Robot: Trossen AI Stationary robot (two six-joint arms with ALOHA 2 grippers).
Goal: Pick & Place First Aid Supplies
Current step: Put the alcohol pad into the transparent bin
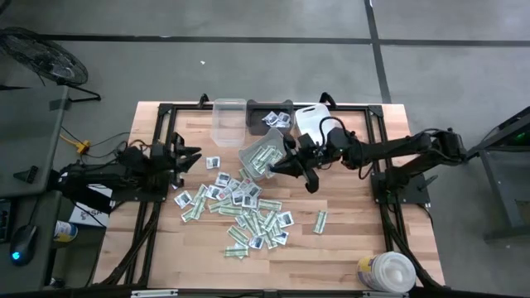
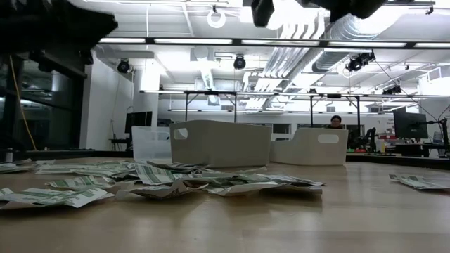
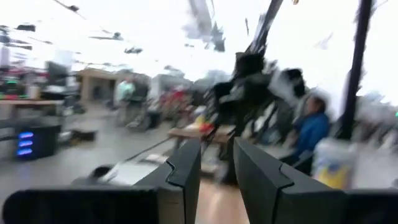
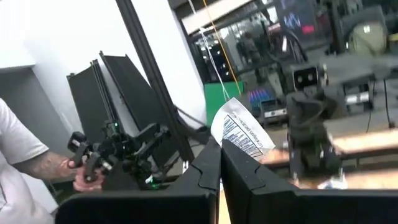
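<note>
The first aid supplies (image 1: 244, 211) lie scattered as many small flat packets on the middle of the wooden table; the low view shows them as a low heap (image 2: 162, 179). My right gripper (image 1: 272, 170) reaches from the right, high above a tilted grey bin (image 1: 258, 159) that holds packets, and is shut on one white printed packet (image 4: 242, 132). My left gripper (image 1: 194, 155) hovers at the table's left side, fingers open (image 3: 217, 171) with nothing between them. My right gripper pinches the white packet by its near end (image 4: 225, 144) between its two fingers. The fingers lie about level and point toward the table's left. The packet sticks out past the fingertips, tilted, lifted clear of the table and the bin.
At the far edge stand a clear bin (image 1: 230, 118), a dark bin (image 1: 269, 116) with a few packets and a white bin (image 1: 310, 120). A big round white tub (image 1: 387, 271) sits at the near right corner. A person's forearm (image 4: 25, 162) shows beyond the table.
</note>
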